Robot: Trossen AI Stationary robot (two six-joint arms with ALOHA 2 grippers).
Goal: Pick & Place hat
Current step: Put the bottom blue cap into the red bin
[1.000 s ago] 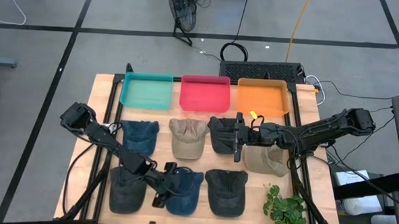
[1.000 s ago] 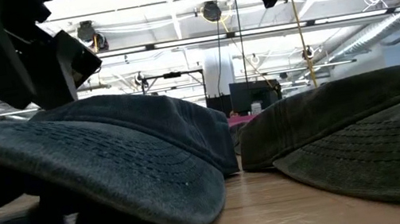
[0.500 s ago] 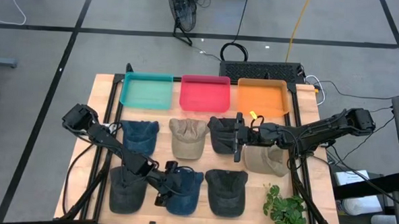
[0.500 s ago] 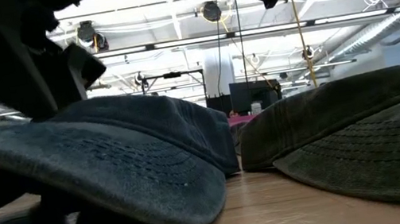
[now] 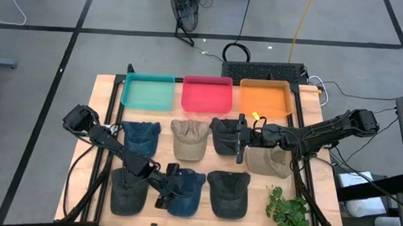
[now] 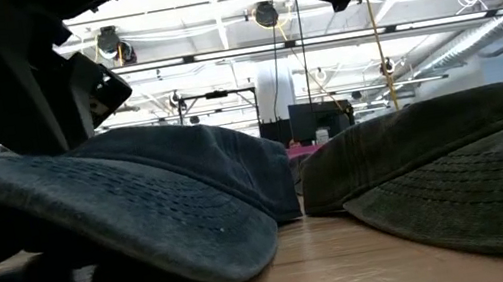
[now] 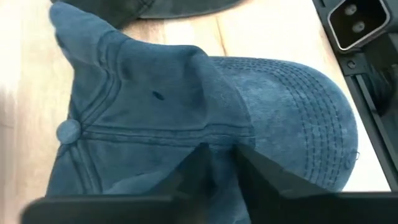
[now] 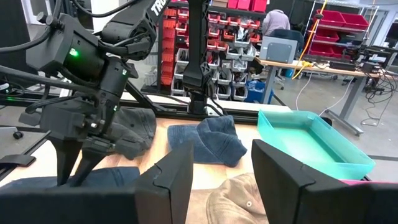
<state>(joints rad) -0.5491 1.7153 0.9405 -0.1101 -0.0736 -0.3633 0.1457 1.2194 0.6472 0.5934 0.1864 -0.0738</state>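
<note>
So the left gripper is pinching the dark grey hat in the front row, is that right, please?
Not quite: the left gripper is pinching the blue hat in the front row, not a dark grey one. The left wrist view shows blue fabric bunched between its fingers.

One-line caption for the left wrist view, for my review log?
Left claw pinching the crown of the blue cap lying on the wooden table.

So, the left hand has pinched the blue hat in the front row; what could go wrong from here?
1. The left hand grips only a fold of the blue hat; the fabric may slip out on lifting.
2. The dark hat lies right beside it, so the brim could drag it along.
3. The right hand hangs open over the dark hat in the back row, on the way to the trays; the arms might cross.
</note>
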